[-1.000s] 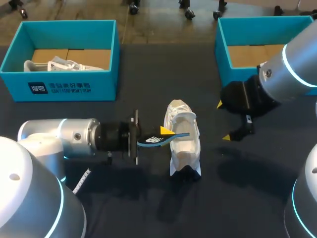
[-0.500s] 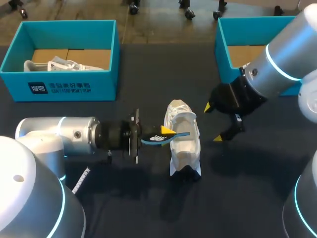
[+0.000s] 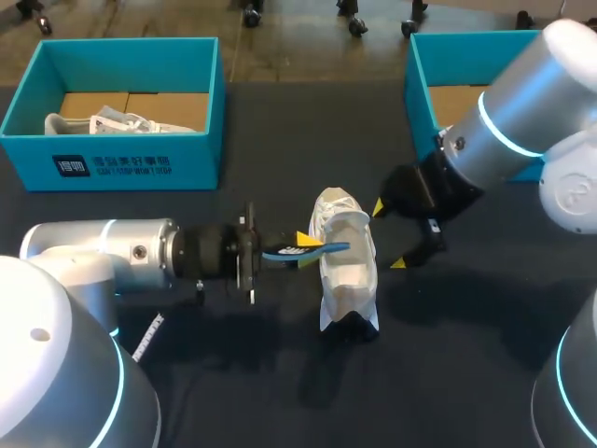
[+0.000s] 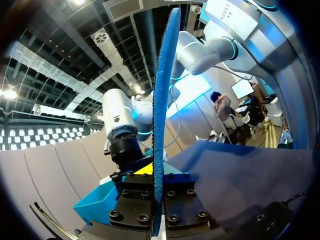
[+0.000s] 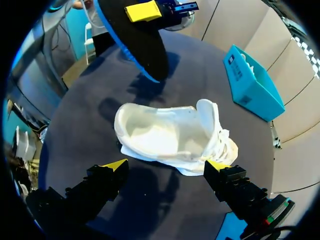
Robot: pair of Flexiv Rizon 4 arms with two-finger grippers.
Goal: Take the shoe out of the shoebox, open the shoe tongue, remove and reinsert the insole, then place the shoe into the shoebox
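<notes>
White shoe (image 3: 345,275), upright on the desk (image 3: 280,392) just ahead of your right tool (image 3: 388,235), whose fingers stand apart; blue insole (image 4: 162,100), clamped in your left tool (image 3: 300,245), far end over the shoe's opening.

Bright, even overhead light; soft shadow cast beside shoe (image 3: 347,271) on dark table (image 3: 466,373).

a dark navy tabletop (image 3: 466,373) fills the head view, plain and matte, its far edge running straight across. soft, blurred shadows lie on it near the middle.
</notes>
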